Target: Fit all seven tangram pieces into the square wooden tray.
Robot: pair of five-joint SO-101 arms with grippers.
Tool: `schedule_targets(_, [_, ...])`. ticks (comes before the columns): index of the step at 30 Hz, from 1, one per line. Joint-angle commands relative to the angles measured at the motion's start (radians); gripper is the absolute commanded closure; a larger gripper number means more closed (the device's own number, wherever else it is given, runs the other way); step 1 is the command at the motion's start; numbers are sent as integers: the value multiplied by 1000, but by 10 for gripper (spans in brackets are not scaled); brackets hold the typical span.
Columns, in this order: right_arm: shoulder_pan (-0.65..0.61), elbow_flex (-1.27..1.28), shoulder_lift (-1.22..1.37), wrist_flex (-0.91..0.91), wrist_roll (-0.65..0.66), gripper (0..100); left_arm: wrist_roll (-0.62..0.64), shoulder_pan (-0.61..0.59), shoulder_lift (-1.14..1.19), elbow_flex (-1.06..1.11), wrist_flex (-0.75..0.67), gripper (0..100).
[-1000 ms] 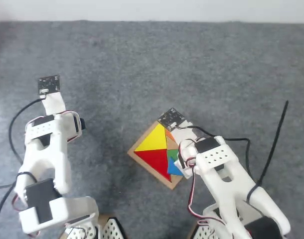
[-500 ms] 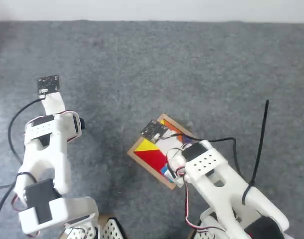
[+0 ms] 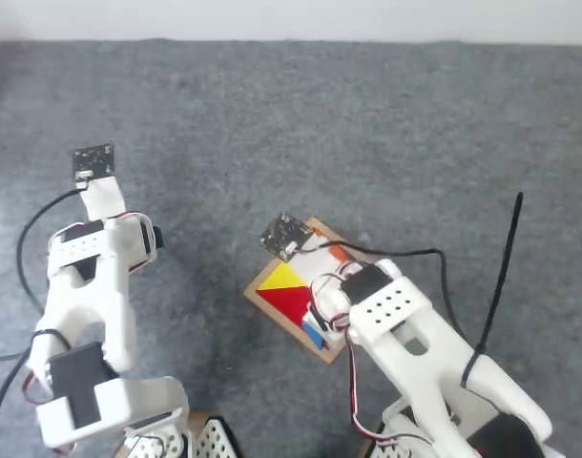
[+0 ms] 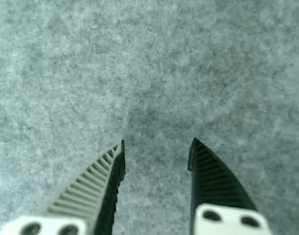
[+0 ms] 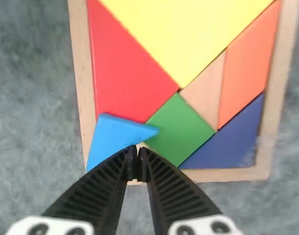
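My right gripper (image 5: 138, 149) has its fingers pressed together with nothing between them. The joined tip sits at the outer edge of the light blue triangle (image 5: 112, 139), at one corner of the tray (image 5: 78, 73). That triangle is the trouble. It lies crooked, one point poking over the green square (image 5: 179, 127) and its wide side seeming to ride up on the tray's rim, so I judge it unseated. The red triangle (image 5: 125, 78), yellow triangle (image 5: 188, 29), orange piece (image 5: 245, 68) and dark blue triangle (image 5: 228, 144) lie flat inside. A wood-coloured triangle (image 5: 203, 93) shows between them, and I cannot tell whether it is a piece or bare tray floor. If I nudge with this narrow closed tip, it could slip off the thin edge and skate over the top. It could also tip the triangle so that it flips out across the rim onto the tabletop (image 3: 367, 114). A push aimed wrongly may wedge the point harder over the green square and lift its neighbours. The tray lies loose near the tabletop's middle, so a firm shove might slide the whole tray instead. My left gripper (image 4: 157, 143) hangs over bare tabletop well apart from it, fingers spread and empty, bracing nothing.
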Motion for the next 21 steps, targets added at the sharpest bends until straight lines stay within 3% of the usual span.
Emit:
schedule_targets(1, [-10, -64, -77, 8, -35, 990, 2, 6, -29, -2, -17, 791])
schedule_targets(12, [-166, -41, -128, -47, -3, 990, 2, 6, -29, -2, -17, 791])
schedule_targets(21, [-173, -161, 131, -48, -2, 990, 2, 6, -29, -2, -17, 791])
